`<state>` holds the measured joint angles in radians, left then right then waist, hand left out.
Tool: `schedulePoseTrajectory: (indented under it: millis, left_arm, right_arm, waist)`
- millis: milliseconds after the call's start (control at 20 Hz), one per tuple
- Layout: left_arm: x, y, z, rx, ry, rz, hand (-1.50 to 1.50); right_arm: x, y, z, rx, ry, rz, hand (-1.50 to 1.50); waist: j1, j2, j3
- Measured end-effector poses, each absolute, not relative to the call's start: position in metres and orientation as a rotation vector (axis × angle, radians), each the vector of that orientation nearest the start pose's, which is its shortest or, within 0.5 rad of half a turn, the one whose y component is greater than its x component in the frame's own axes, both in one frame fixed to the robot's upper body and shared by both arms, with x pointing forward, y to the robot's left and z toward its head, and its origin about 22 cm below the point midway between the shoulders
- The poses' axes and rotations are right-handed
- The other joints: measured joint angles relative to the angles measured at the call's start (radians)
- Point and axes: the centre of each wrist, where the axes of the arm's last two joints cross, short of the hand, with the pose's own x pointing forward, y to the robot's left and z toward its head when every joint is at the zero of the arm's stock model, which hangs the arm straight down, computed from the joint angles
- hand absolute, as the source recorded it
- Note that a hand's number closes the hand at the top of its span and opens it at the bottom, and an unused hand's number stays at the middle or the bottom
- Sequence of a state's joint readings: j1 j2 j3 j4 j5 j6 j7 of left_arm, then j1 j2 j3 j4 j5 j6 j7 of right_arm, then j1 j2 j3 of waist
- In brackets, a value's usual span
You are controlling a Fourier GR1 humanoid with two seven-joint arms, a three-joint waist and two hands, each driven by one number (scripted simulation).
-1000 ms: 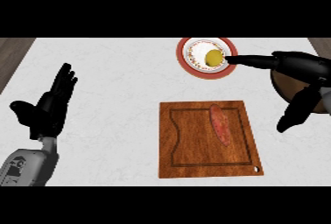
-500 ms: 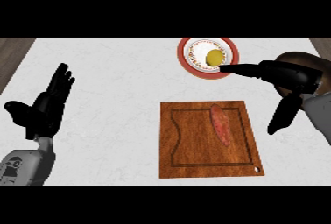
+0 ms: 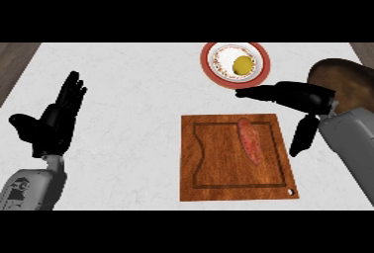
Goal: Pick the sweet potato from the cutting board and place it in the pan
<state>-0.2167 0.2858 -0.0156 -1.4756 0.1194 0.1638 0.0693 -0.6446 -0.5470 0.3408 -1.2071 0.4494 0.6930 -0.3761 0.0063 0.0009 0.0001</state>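
Wooden cutting board [image 3: 219, 163] carrying one sweet potato [image 3: 251, 141]; one plate [image 3: 206, 63] beyond. One pan [image 3: 349, 81], seemingly, partly behind right hand [image 3: 303, 95]. Fingers straight, holding nothing, there and on left hand [image 3: 53, 126].

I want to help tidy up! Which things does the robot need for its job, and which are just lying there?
Needed for the job:
sweet potato
cutting board under it
pan at the right edge
right hand, open

Just lying about:
plate with yellow food
left hand, resting open at the left

Long reddish sweet potato [image 3: 250, 141] — lies on right half of cutting board [image 3: 219, 165]; pan [image 3: 349, 79] — far right.
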Motion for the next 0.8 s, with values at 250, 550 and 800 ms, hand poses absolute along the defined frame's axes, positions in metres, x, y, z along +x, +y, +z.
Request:
schedulePoseTrajectory:
  millis: [250,550,800]
  left_arm:
    - [0.297,0.274,0.048,0.201,-1.619,-0.047,0.00]
    - [0.298,0.271,0.052,0.202,-1.615,-0.048,0.00]
    - [0.297,0.270,0.057,0.200,-1.616,-0.048,0.00]
  right_arm:
    - [0.372,-0.235,0.114,0.012,-1.390,1.704,-1.50]
    - [0.371,-0.226,0.107,-0.089,-1.318,1.812,-1.50]
    - [0.369,-0.217,0.100,-0.136,-1.267,1.874,-1.50]
  waist:
    - [-0.001,0.000,0.000]
    - [0.000,0.000,0.000]
    - [-0.001,-0.001,0.000]
